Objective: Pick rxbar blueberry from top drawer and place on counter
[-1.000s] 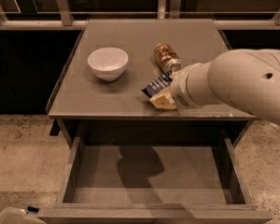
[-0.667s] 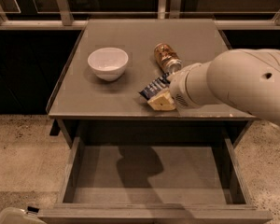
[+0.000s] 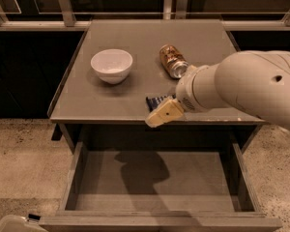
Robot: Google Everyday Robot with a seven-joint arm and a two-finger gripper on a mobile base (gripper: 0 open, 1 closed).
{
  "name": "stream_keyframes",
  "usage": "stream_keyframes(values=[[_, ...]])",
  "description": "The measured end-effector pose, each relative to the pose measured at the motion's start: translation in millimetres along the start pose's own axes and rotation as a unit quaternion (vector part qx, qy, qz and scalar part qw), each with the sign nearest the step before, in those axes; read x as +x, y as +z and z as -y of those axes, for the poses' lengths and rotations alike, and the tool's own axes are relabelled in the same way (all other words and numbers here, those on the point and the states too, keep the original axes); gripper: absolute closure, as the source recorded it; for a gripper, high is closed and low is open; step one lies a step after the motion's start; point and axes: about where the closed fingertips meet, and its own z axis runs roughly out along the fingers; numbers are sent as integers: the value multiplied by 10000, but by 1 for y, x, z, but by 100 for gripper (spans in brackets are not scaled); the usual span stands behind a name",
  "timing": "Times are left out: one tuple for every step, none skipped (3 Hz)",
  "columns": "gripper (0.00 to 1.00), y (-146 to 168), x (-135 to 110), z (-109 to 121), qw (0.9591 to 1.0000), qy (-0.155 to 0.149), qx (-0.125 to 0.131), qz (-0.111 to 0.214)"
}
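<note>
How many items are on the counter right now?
3: white bowl at left, can on its side right of centre, rxbar blueberry near the front edge, partly hidden by the gripper over it. The arm may hide more.

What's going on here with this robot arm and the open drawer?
The robot's arm is reaching over the counter near its front edge; the drawer below is open. Its gripper is right at a dark wrapped bar near that edge; whether it grips the bar or the bar already lies on the counter, I can't tell. A white bowl and a can lying on its side sit farther back.
</note>
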Motion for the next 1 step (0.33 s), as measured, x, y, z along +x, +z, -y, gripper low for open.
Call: stream_keyframes(values=[[0, 0, 0, 0, 10000, 0, 0, 0]])
